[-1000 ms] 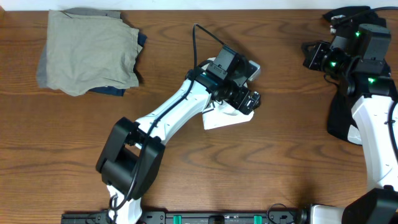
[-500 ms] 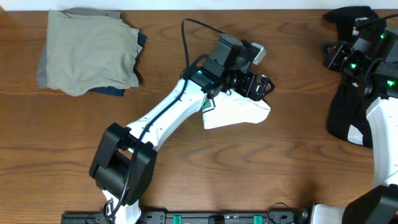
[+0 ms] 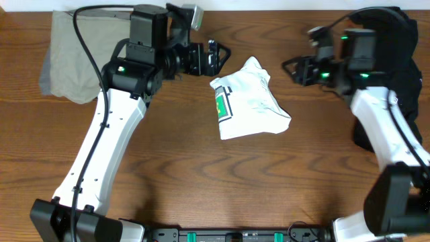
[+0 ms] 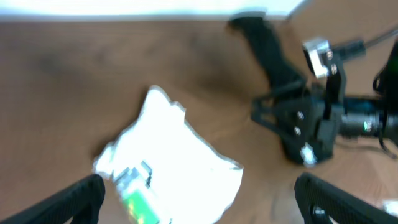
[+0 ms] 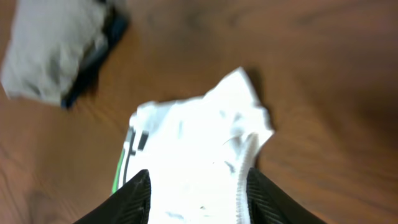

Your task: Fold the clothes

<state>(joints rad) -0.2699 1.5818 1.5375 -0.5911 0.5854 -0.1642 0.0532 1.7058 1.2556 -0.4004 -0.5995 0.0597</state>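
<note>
Overhead: brown wood-grain table [image 3: 201, 188], a black rail [image 3: 168, 234] along its near edge. Mid-table lies the bunched white cotton T-shirt with a green-and-white square graphic [image 3: 252, 101], not held. Left gripper [image 3: 220, 58], spread wide and empty, hangs near its far-left corner; right gripper [image 3: 291, 70], jaws parted and empty, just right of it. Far left, 1 khaki-tan folded garment [image 3: 67, 57], partly hidden by the white left arm [image 3: 101, 154]; far right, black cloth [image 3: 406, 64].

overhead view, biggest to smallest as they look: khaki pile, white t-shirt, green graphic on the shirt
1. khaki pile, though the left arm covers part of it
2. white t-shirt
3. green graphic
</note>
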